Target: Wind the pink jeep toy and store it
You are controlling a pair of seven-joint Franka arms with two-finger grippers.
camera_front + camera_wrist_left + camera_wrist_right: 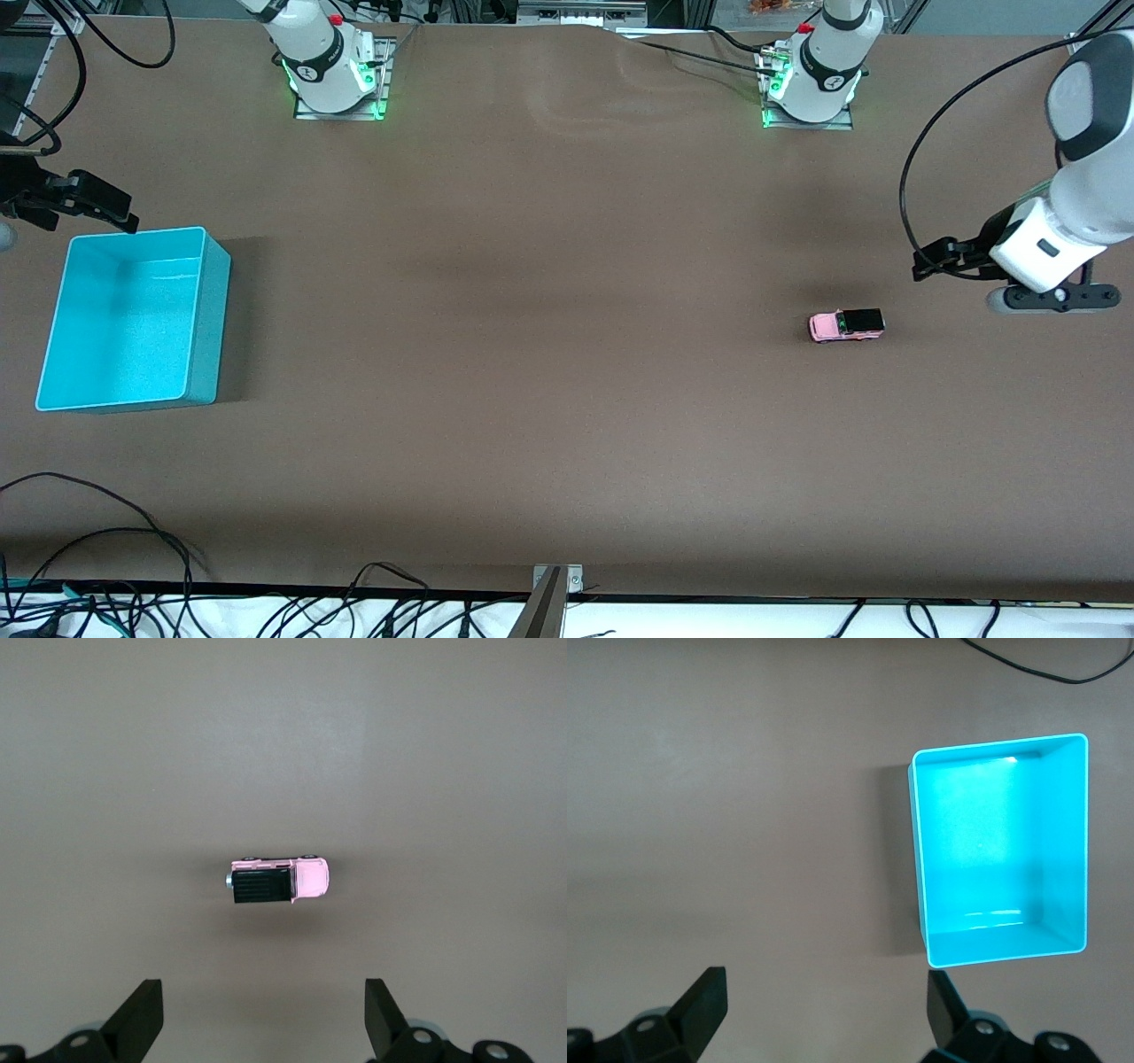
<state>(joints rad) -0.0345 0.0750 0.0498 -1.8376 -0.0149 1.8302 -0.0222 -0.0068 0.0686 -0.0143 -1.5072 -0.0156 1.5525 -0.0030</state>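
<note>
The pink jeep toy (846, 325), with a black roof, stands on its wheels on the brown table toward the left arm's end. It also shows in the left wrist view (279, 880). My left gripper (928, 263) hangs open and empty above the table beside the jeep; in its wrist view (263, 1019) the jaws stand wide apart, clear of the toy. The turquoise bin (124, 319) sits empty at the right arm's end. My right gripper (113, 211) hovers open and empty by the bin's corner, and its wrist view (824, 1010) shows the bin (983, 842) off to one side.
The two arm bases (332, 75) (811, 84) stand along the table's edge farthest from the front camera. Loose black cables (133, 567) lie along the edge nearest the camera. A small metal bracket (554, 585) is at the middle of that edge.
</note>
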